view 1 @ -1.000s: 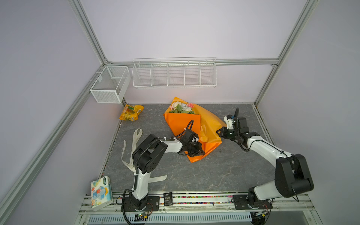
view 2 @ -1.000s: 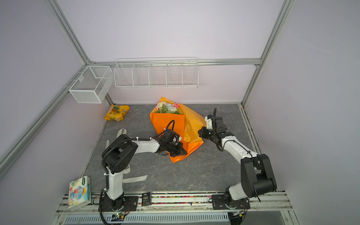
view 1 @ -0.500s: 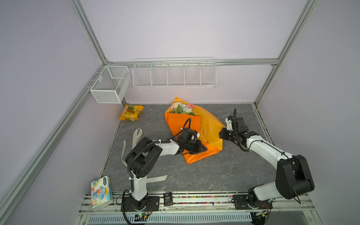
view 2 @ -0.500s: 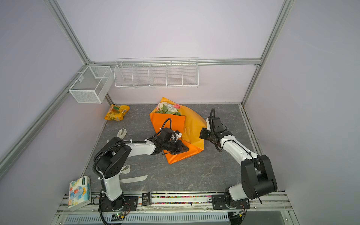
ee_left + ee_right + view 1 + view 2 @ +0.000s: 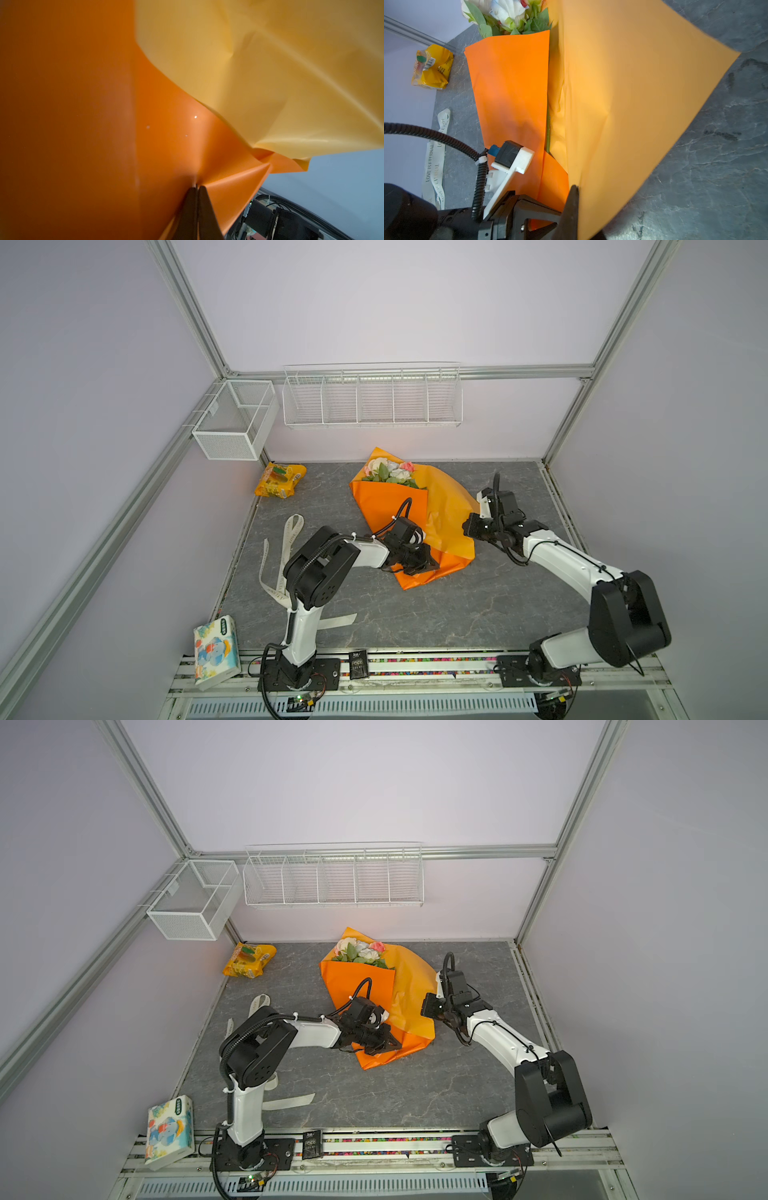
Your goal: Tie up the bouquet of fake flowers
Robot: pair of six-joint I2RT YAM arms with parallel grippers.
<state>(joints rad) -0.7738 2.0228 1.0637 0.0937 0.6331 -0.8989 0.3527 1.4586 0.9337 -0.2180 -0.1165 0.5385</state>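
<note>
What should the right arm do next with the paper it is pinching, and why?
Probably carry the flap across over the stem toward the folded side. The right gripper is shut on that flap's edge, lifted open, while the left gripper pinches the orange wrap near its bottom. The ribbon lies unused on the table, so closing the wrap seems to come first.

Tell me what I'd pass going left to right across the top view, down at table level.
tissue pack → yellow snack packet → bouquet of fake flowers → right claw
</note>
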